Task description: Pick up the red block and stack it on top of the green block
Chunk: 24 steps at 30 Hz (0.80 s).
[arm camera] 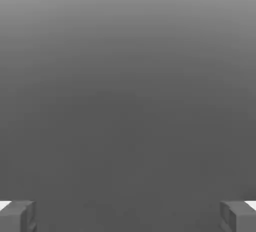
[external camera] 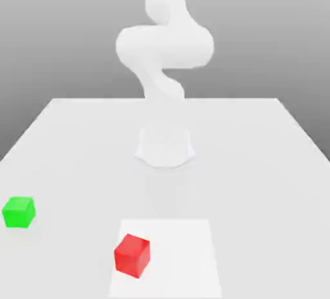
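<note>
A: Blocks sit apart: the small matte red cube (external camera: 132,255) on a paler square patch (external camera: 187,252) of the white table (external camera: 271,156), the small matte green cube (external camera: 19,212) well toward the exterior view's left.

B: And the gripper (arm camera: 128,216)?

A: Fingers (arm camera: 17,216) spread wide, holding nothing, likely ready for the red one.

- Soft, even, bright light washes the white matte tabletop (external camera: 271,162); the pale arm (external camera: 164,46) nearly melts into the grey backdrop.
- Shadows are faint (slight smudge beside the small bright green cube (external camera: 19,212)).
- Hand view: dim grey gradient, darkening downward.
</note>
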{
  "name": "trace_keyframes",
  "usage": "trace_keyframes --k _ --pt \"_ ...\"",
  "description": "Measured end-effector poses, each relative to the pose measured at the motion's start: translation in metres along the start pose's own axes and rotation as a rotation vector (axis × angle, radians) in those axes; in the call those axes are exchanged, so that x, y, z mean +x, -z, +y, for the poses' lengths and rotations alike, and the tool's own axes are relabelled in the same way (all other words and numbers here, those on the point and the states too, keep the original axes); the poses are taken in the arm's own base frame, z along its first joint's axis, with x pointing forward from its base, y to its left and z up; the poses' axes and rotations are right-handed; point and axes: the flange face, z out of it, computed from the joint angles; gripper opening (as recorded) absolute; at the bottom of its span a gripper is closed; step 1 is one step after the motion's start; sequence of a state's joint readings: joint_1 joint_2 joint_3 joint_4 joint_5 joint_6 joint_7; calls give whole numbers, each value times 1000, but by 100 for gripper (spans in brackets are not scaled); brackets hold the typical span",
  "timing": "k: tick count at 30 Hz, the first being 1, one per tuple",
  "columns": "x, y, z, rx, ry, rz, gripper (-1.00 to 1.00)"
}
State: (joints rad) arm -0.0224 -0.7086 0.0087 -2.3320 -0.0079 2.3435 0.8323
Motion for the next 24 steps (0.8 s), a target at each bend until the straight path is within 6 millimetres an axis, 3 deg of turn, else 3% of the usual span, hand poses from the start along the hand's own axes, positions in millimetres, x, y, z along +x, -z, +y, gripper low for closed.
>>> trace_keyframes --k 6,13,18,22,24 --pt "-11 -132 33 -173 -87 -100 0" --pt "-49 -259 104 -362 -194 -219 0" --pt "-91 -329 169 -493 -277 -308 0" --pt "-132 -371 221 -588 -340 -379 0" --pt "-146 -389 235 -602 -348 -391 0"
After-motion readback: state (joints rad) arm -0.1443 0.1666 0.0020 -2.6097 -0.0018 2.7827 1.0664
